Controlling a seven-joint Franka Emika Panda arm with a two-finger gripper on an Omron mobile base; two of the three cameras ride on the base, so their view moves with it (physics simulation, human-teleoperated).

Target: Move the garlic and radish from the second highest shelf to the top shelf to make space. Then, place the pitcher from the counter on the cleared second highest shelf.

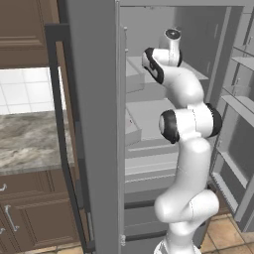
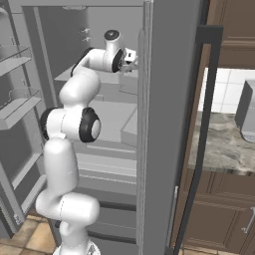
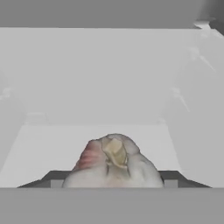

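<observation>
The garlic (image 3: pixel 114 164), a pale bulb with a yellowish tip and a pinkish flank, sits very close in the hand view between the two dark fingertips (image 3: pixel 53 177). My gripper (image 3: pixel 113 180) is shut on it. In the right base view the gripper (image 2: pixel 131 56) reaches into the grey fridge at the height of the top shelf (image 2: pixel 82 75), above the second highest shelf (image 2: pixel 112 117). Below the garlic lies a pale shelf surface (image 3: pixel 52 144). The counter (image 1: pixel 30 141) runs beside the fridge. The radish and the pitcher are out of view.
The fridge's near side wall (image 1: pixel 94 124) and its dark-framed door (image 2: pixel 201 124) stand close to the arm. Door racks (image 1: pixel 238 104) hang to the right. A black-and-silver toaster (image 2: pixel 246 112) stands on the counter (image 2: pixel 221 144). The fridge's back wall (image 3: pixel 109 74) lies ahead.
</observation>
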